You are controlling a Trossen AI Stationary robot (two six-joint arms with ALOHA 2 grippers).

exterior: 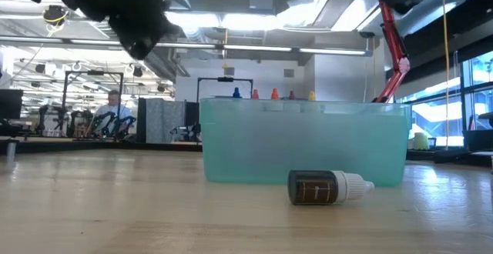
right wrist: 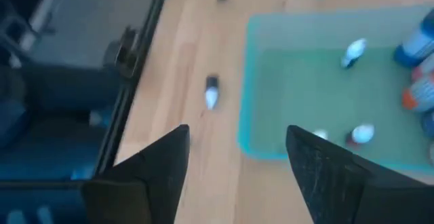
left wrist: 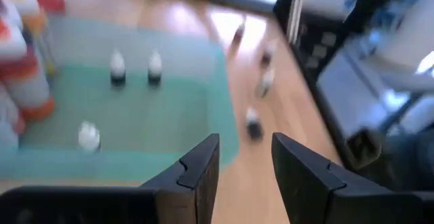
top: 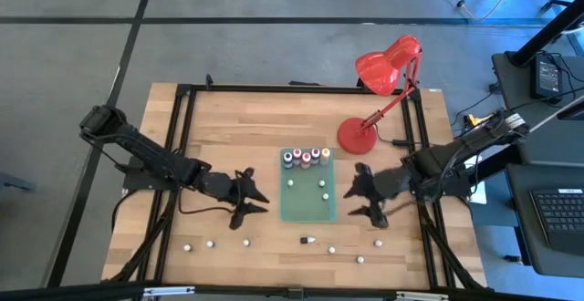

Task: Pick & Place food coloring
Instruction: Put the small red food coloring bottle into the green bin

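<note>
Plank tabletop (top: 228,128) carries a translucent green tray (top: 308,212) of food coloring (top: 304,159); more bottles lie near the front edge. Low down, one dark bottle (exterior: 330,186) lies before it. Left gripper (left wrist: 245,164) narrowly parted, empty. Right gripper (right wrist: 237,157) wide, empty.

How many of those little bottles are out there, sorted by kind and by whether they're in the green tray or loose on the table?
Coloured bottles standing in the green tray: 5
Tiny white-topped bottles in the tray: 3
Loose white-topped bottles on the table: 6
Dark bottle lying on the table: 1
Total: 15
</note>
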